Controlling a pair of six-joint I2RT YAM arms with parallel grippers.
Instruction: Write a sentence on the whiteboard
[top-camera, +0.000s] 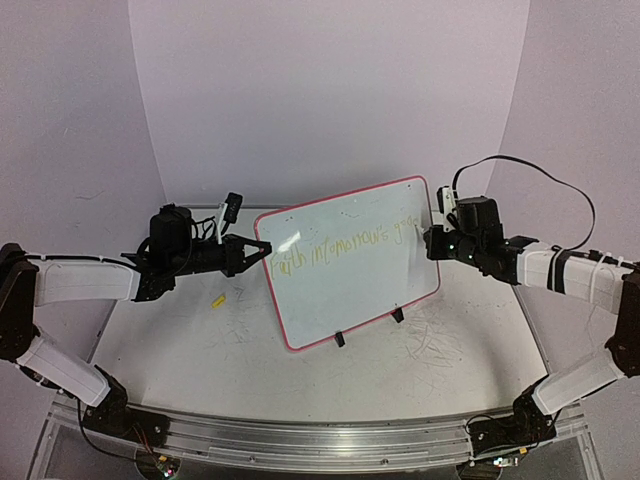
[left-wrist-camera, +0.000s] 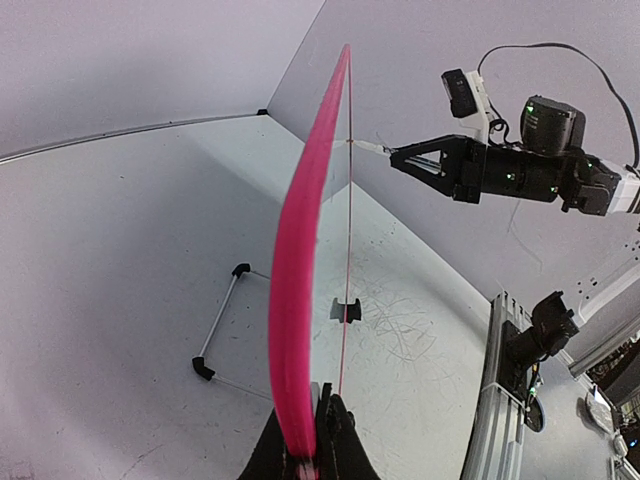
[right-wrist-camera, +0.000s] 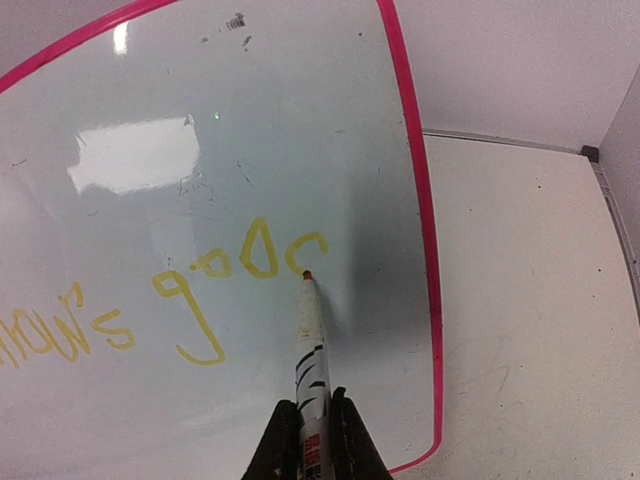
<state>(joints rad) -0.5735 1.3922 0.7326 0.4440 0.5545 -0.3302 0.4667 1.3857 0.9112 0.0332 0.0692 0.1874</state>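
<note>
Two black feet (top-camera: 340, 339) prop the whiteboard (top-camera: 350, 300) tilted at mid-table, grey scribbles (top-camera: 440, 335) on the table (top-camera: 170, 340) by its right foot. At its left edge the left gripper (top-camera: 262, 250) pinches the rim tight; the right gripper (right-wrist-camera: 312, 425) clamps a marker (right-wrist-camera: 309, 340), tip touching the board at the end of the yellow sentence (top-camera: 345, 250) running across its middle.

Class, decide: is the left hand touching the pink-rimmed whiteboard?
Touching. The left wrist view shows the left hand closed on the edge of the glossy white, pink-rimmed whiteboard, one finger on either side.
</note>
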